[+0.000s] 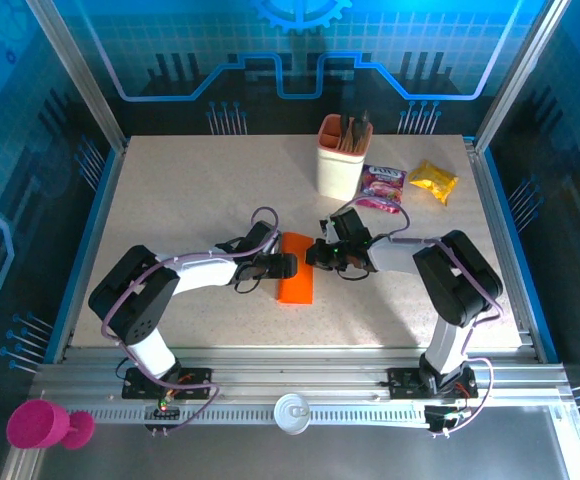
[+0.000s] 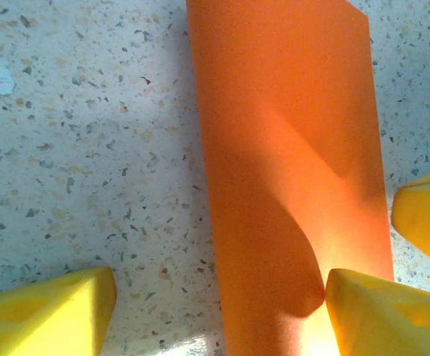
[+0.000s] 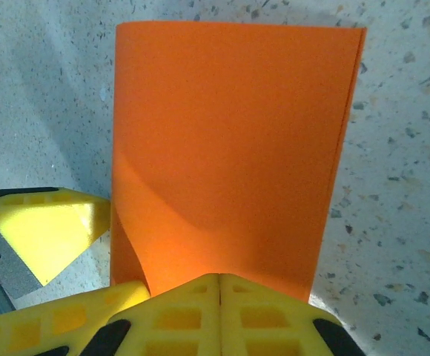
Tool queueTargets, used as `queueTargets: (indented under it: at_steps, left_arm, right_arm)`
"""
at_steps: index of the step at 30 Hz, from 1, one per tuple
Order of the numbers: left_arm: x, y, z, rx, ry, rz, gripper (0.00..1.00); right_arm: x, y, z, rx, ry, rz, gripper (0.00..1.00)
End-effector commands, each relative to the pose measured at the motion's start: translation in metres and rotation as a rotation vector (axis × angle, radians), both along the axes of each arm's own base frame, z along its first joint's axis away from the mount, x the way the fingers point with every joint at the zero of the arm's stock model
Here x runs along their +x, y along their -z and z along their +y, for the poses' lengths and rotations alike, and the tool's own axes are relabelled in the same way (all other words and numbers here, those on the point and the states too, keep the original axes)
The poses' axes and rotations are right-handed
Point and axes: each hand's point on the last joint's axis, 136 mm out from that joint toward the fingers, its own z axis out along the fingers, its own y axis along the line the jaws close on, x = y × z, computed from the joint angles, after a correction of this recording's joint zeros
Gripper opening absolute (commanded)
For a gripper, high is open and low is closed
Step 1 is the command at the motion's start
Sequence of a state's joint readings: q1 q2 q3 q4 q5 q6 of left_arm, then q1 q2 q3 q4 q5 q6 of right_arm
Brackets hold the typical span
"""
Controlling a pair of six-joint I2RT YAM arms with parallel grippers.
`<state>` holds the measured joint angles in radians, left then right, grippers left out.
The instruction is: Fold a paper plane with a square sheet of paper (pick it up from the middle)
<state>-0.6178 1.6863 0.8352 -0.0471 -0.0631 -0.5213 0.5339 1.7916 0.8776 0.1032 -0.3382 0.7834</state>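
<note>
Two pincers flank the square sheet of paper (image 1: 297, 270), long axis near-to-far. The right pincer (image 3: 220, 280) sits shut and empty at its edge; left pincer (image 2: 219, 285) released.

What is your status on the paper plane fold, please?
Left gripper open over folded orange sheet. Right gripper shut, empty, by sheet's edge. Cup and snack packets well clear.

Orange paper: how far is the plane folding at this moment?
Done: the sheet of paper lies as a narrow rectangle with doubled layers at one edge, so the first half fold seems made. In hand: nothing; the right gripper is shut at its side, the left gripper open over it. Left: nose and wing folds; no pointed shape yet.
</note>
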Motion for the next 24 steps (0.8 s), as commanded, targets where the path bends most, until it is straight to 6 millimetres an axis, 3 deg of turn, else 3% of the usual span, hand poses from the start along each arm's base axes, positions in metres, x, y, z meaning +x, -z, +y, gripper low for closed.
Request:
queueTargets:
  at_steps: [1, 14, 19, 24]
  left_arm:
    - [-0.003, 0.013, 0.008, 0.043, 0.003, 0.014, 0.76]
    - [-0.003, 0.010, 0.012, 0.039, -0.005, 0.011, 0.76]
    - [0.001, -0.009, 0.014, 0.009, -0.013, -0.019, 0.77]
    - [0.003, -0.046, 0.003, -0.082, 0.016, -0.079, 0.80]
  right_arm:
    - [-0.002, 0.003, 0.009, 0.016, -0.018, 0.009, 0.06]
    - [-0.004, 0.027, 0.009, -0.004, -0.014, 0.046, 0.05]
    - [-0.010, 0.035, 0.004, -0.022, -0.014, 0.062, 0.04]
    - [-0.013, 0.040, 0.002, -0.026, -0.012, 0.072, 0.04]
